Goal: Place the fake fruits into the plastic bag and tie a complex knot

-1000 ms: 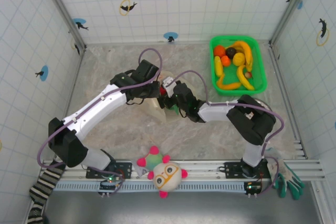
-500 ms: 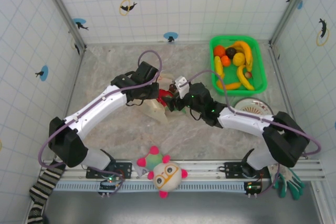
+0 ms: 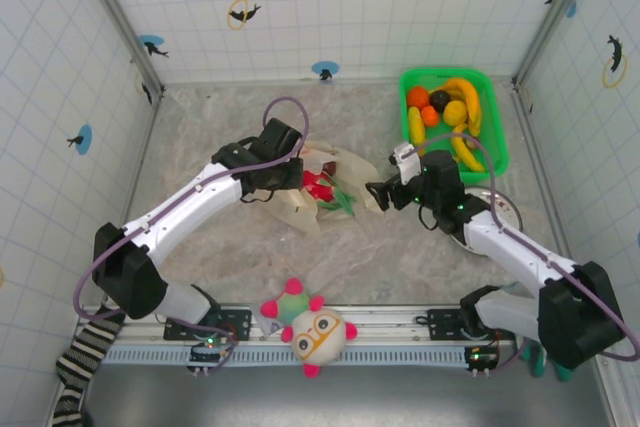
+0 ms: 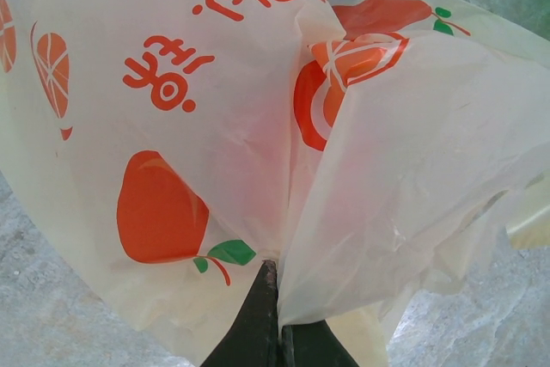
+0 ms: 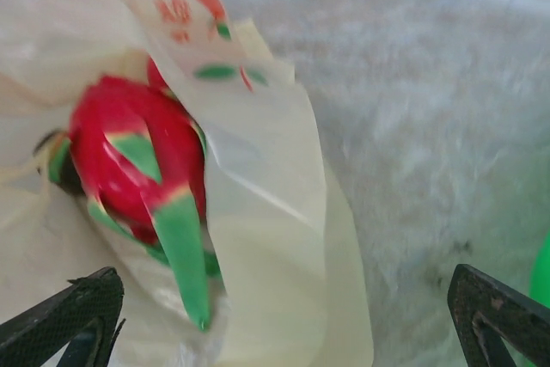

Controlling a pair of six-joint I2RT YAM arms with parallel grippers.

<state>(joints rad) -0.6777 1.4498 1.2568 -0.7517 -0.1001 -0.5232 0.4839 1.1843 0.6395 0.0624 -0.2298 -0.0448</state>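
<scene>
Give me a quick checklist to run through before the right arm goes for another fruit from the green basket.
1. Left gripper shut on the plastic bag: ok, its fingers pinch the film.
2. Bag mouth open: ok, the red and green fruit shows inside, though a flap hangs partly across.
3. Right gripper open and empty: ok.
4. Right gripper apart from the bag: not yet, its fingertips overlap the bag's edge in the top view.
5. Fake fruits waiting in the green basket: ok, several lie there.
6. Bag handles free for tying: cannot tell.
</scene>
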